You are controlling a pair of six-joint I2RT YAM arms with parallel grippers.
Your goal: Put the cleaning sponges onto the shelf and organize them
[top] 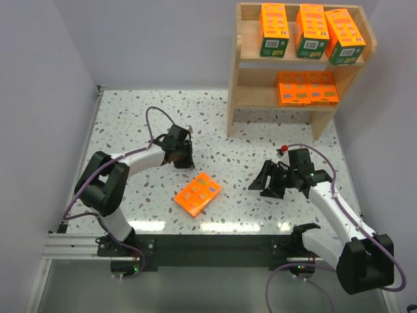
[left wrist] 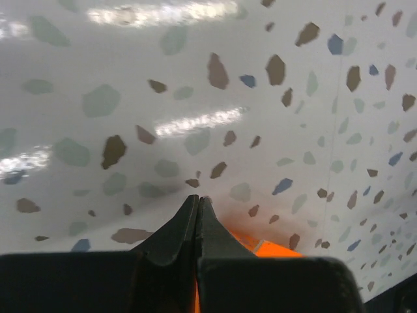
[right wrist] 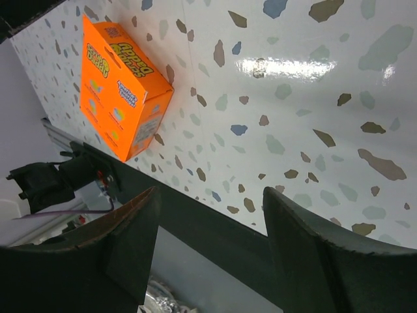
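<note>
**Top external.** The shelf stands at the far right of the speckled surface, which is enclosed by pale walls. Three green-banded packs fill the upper tier, their green ends toward the front. Two all-orange packs sit side by side on the lower tier. The loose pack lies flat between the arms, printed face up, with its long axis running diagonally from near left to far right. The left claw hangs just beyond it and the right claw is to its right; neither touches it.

**Left wrist.** The left claw is pressed shut on nothing. An orange corner of the loose pack shows beside it.

**Right wrist.** The right claw is spread wide and empty. The loose pack lies well ahead on the surface, seen corner-on.
</note>
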